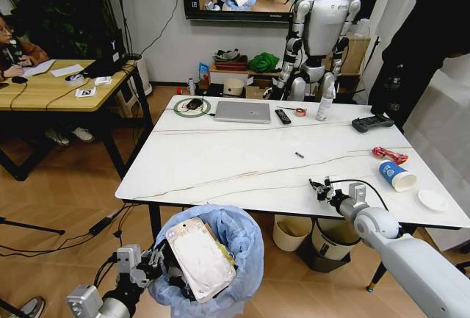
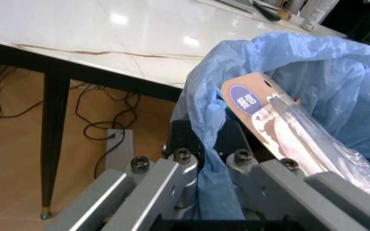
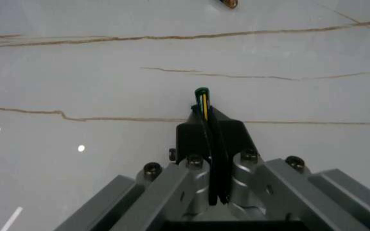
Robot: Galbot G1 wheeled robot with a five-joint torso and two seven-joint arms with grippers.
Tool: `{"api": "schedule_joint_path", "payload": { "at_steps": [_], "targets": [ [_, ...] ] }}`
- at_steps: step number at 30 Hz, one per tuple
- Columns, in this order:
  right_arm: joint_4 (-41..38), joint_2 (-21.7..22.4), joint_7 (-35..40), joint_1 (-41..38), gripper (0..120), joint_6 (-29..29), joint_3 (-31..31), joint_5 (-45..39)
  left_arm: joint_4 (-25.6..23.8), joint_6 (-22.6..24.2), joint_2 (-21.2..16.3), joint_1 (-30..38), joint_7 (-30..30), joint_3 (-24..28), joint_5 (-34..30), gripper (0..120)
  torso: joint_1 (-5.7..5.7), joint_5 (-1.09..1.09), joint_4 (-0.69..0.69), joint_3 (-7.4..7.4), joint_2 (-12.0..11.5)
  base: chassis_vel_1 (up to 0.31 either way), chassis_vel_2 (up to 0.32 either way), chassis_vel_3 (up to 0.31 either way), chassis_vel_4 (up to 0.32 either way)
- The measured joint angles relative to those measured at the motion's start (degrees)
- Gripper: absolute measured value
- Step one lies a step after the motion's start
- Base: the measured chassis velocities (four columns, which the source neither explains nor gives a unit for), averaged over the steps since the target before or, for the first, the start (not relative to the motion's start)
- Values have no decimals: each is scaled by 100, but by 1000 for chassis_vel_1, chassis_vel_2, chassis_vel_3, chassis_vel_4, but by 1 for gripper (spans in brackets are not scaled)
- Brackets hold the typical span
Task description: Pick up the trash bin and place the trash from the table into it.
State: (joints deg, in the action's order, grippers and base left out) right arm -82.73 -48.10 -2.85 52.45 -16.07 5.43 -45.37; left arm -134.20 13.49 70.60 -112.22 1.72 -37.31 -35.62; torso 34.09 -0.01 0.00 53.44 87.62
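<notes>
At table's near edge: bin lifted and part-filled, clearing well along but unfinished.
Held at 7 o'clock below the table (image 1: 242, 164) rim: trash bin (image 1: 242, 248) with blue liner, its rim and bag pinched by the closed left end effector (image 1: 150, 266); flat packet wrapper (image 1: 200, 259) already inside, standing up out of the bag. Over the marble at 5 o'clock, near the front edge: right end effector (image 1: 320, 188), fingers closed on a thin dark sliver with a green tip (image 3: 202, 96), likely small litter bound for the bin. Remaining on the table at 3 to 4 o'clock: blue-white paper cup (image 1: 396, 175) on its side, white lid (image 1: 432, 200), red wrapper (image 1: 389, 155); near centre, a small brown scrap (image 1: 299, 155). Judged: pick-up of bin done, several pieces left to collect.
</notes>
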Motion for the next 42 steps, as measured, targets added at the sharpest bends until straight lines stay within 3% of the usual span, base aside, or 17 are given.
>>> {"api": "schedule_joint_path", "payload": {
  "at_steps": [13, 17, 26, 34, 42],
  "targets": [
    [-653, 171, -240, 203, 0, 214, 212, -360, -4, 1, 16, -16, -1, 34, 21, 0, 1, 1, -1, 2, -1, 0, 0, 0, 0],
    [-1525, 373, -526, 364, 0, 480, 298, -794, 0, 2, 10, -19, 0, 35, 23, 0, 1, 0, 0, 1, -1, 0, 0, 0, 0],
    [-2638, 685, -954, 472, 0, 798, 187, -1188, -7, 2, 20, -23, 2, 31, 22, 0, 1, 0, 0, 1, -1, 0, 0, 0, 0],
    [-3325, 876, -1524, 421, 0, 1102, -62, -1369, -46, 2, 17, -66, 4, -12, 14, 0, 0, 0, 0, 0, 0, 0, 0, 0, 0],
    [-3652, 1202, -2741, 353, 0, 1636, -525, -1433, -82, 1, 2, -92, 6, -18, 26, 0, 0, 0, 0, 0, 0, 0, 0, 0, 0]
  ]
}}
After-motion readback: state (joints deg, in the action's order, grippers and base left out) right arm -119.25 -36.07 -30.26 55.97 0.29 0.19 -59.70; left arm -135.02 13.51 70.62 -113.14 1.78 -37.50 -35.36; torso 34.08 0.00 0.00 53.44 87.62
